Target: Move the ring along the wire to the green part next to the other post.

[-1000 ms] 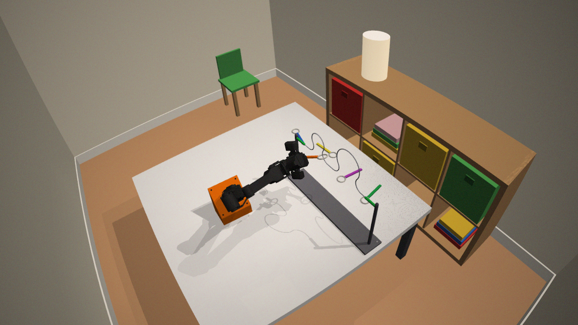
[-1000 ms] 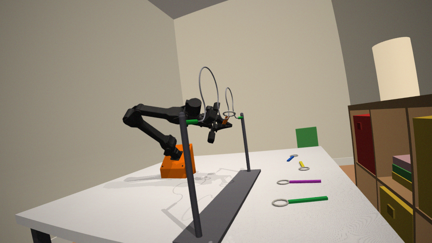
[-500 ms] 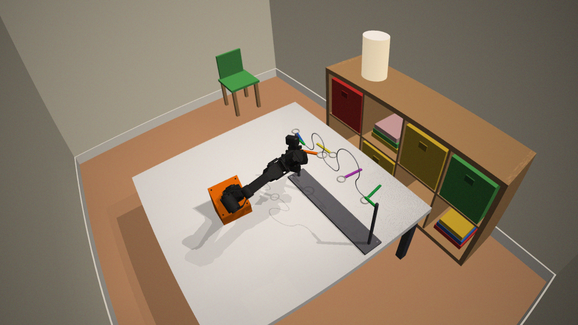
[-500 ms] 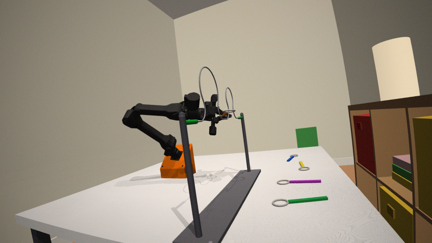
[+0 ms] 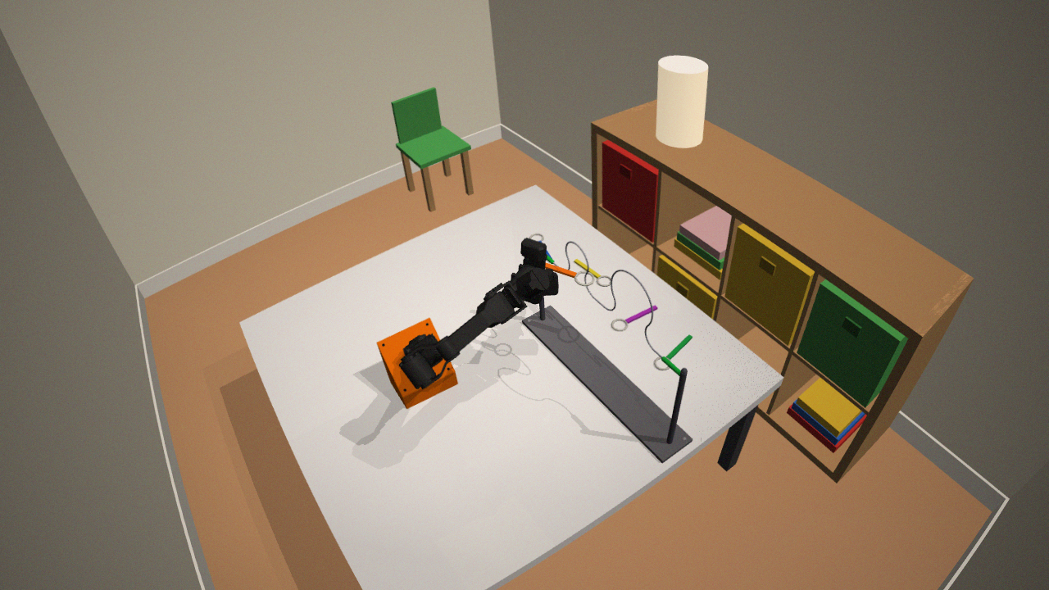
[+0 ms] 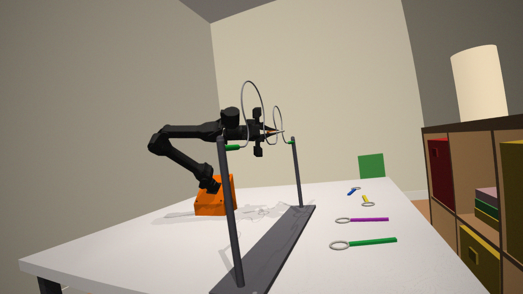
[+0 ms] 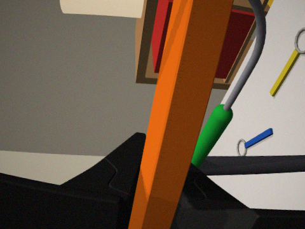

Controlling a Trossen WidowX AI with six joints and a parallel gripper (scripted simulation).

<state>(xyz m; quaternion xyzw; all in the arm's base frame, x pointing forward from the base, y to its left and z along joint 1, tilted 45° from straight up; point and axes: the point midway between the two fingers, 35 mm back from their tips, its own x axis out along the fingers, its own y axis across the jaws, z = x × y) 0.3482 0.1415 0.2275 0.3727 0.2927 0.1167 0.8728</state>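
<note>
My gripper [image 6: 275, 131] [image 7: 147, 144] is shut on the orange handle [image 5: 560, 270] [image 6: 271, 131] [image 7: 181, 95], which is about level. The handle's ring [image 5: 584, 284] [image 6: 280, 131] lies nearly flat around the grey wire [image 5: 619, 271] [image 6: 248, 81] [image 7: 261, 32], at the smaller loop nearer the far post [image 5: 542, 308] [image 6: 296, 171]; whether they touch is too small to tell. The ring is outside the wrist view. One green part [image 6: 290, 142] [image 7: 211, 135] joins the far post. The other green part [image 5: 671, 365] [image 6: 232, 147] joins the near post [image 5: 677, 407] [image 6: 230, 219].
A dark base plate [image 5: 608, 385] [image 6: 270, 245] carries both posts. Loose rings with yellow [image 6: 365, 198], purple [image 6: 369, 219], green [image 6: 373, 241] and blue [image 6: 352, 192] handles lie on the table beyond it. The wire's taller loop rises between the smaller loop and the near post.
</note>
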